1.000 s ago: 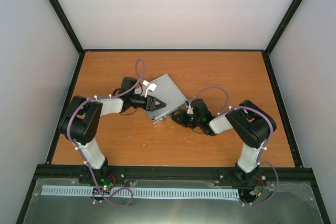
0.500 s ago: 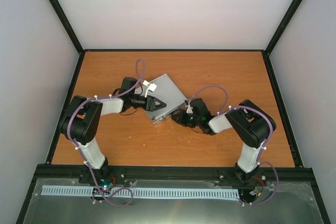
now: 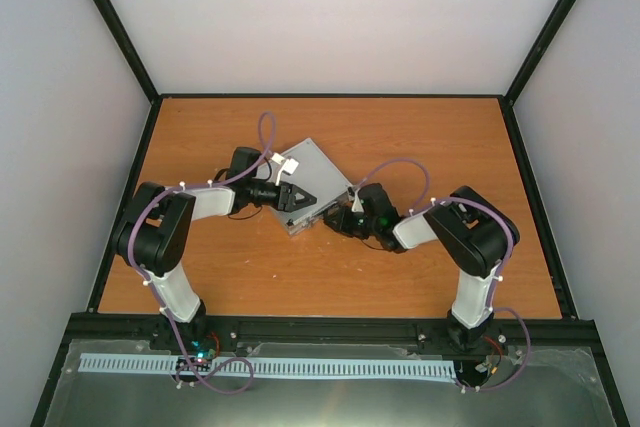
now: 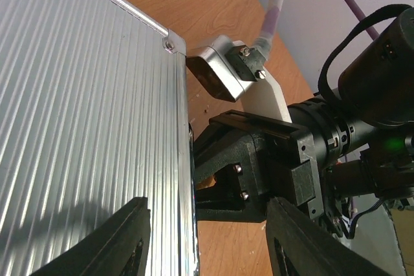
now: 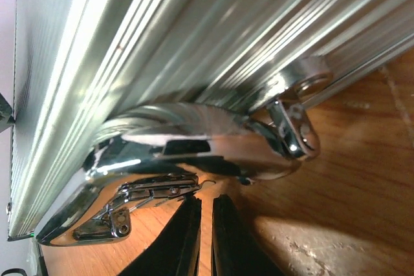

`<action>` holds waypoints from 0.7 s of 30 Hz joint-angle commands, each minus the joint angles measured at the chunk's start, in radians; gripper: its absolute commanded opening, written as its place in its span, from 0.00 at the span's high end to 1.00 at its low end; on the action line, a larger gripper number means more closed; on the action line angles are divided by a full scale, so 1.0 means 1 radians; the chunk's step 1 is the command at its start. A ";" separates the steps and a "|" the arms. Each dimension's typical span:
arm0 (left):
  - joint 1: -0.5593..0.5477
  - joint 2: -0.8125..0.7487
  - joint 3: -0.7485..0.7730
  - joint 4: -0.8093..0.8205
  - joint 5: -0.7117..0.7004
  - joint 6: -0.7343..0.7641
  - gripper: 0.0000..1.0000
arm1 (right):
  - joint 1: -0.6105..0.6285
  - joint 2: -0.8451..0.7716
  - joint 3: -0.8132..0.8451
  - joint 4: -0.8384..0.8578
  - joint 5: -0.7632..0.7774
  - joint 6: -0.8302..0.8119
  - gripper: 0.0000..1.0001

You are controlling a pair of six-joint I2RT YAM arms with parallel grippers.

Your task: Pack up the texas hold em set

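The texas hold em set's silver ribbed case [image 3: 312,165] lies shut and skewed on the table, left of centre. My left gripper [image 3: 303,199] is open over the case's near corner. In the left wrist view one finger [image 4: 129,237] hangs over the ribbed lid [image 4: 77,127] and the other finger [image 4: 297,237] over bare wood. My right gripper [image 3: 333,218] is shut, with nothing between its fingers. Its tips [image 5: 206,208] sit just below the chrome handle [image 5: 194,140] and beside a latch [image 5: 136,192] on the case's side wall [image 5: 162,30]. Chips, button and discs are out of view.
The case rests on an orange wooden table [image 3: 420,137] enclosed by white walls and a black frame. Purple cables loop above both wrists. The right arm's black gripper body [image 4: 259,166] fills the space just past the case's edge in the left wrist view.
My right gripper has slid left, closer to the case's handle side. The case has shifted slightly to the left. The left arm has stayed put.
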 commanded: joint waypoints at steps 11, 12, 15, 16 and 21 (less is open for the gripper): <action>-0.004 -0.059 0.262 -0.343 -0.135 0.053 0.17 | -0.006 -0.378 0.136 -0.726 0.234 -0.373 0.46; 0.000 -0.056 0.315 -0.389 -0.146 0.055 0.16 | -0.018 -0.401 0.188 -0.780 0.250 -0.404 0.38; 0.036 -0.046 0.400 -0.416 -0.168 0.053 0.13 | -0.091 -0.425 0.292 -0.871 0.248 -0.481 0.23; 0.062 -0.049 0.409 -0.407 -0.177 0.045 0.11 | -0.129 -0.416 0.328 -0.897 0.235 -0.501 0.21; 0.255 -0.077 0.343 -0.286 -0.233 -0.007 0.07 | -0.353 -0.385 0.417 -0.889 0.186 -0.587 0.17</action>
